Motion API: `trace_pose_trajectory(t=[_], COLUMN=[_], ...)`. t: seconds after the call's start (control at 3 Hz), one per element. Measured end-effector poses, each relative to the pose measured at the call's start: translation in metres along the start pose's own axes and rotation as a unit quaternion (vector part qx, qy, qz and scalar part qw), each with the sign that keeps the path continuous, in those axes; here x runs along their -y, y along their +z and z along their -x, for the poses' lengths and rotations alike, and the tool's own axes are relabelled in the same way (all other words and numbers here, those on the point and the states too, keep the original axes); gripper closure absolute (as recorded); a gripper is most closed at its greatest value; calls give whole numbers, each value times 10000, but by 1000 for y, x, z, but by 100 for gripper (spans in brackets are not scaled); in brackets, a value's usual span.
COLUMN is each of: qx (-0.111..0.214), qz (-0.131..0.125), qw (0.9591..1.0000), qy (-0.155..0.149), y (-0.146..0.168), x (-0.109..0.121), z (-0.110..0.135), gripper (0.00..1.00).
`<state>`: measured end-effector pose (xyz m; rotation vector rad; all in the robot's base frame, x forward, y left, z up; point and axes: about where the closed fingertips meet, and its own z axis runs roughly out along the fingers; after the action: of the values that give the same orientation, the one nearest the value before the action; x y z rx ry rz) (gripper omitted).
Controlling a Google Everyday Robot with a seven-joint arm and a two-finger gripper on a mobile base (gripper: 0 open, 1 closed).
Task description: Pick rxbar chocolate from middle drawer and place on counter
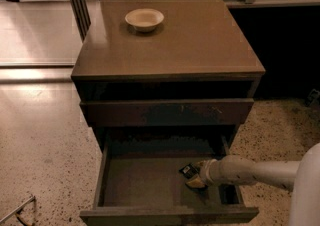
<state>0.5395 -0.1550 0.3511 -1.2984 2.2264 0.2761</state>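
The middle drawer (pixel 135 182) is pulled open below the counter (pixel 190 40), its grey-brown floor showing. The rxbar chocolate (pixel 186 171), a small black bar with pale print at one end, lies on the drawer floor at the right. My gripper (pixel 196 176) reaches in from the right on a pale arm and sits right at the bar, partly covering it. Whether it holds the bar does not show.
A small pale bowl (pixel 144 19) stands on the counter's back left. A shut drawer front with pale scratches (pixel 167 111) sits above the open drawer. The speckled floor (pixel 45 145) lies to the left. Dark shelving runs behind and to the right.
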Motion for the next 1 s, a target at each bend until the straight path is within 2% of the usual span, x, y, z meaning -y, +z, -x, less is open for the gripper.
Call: trace_pose_trajectory(t=[0.33,0.67,1.0], qx=[0,-25,-29], qz=[0,-28,-8], qw=[10000,10000,9999], qy=[0,-25,-133], y=[-1,-7,-14], x=[0,-4,-9], z=[1,1,4], gripper=[64,88,100])
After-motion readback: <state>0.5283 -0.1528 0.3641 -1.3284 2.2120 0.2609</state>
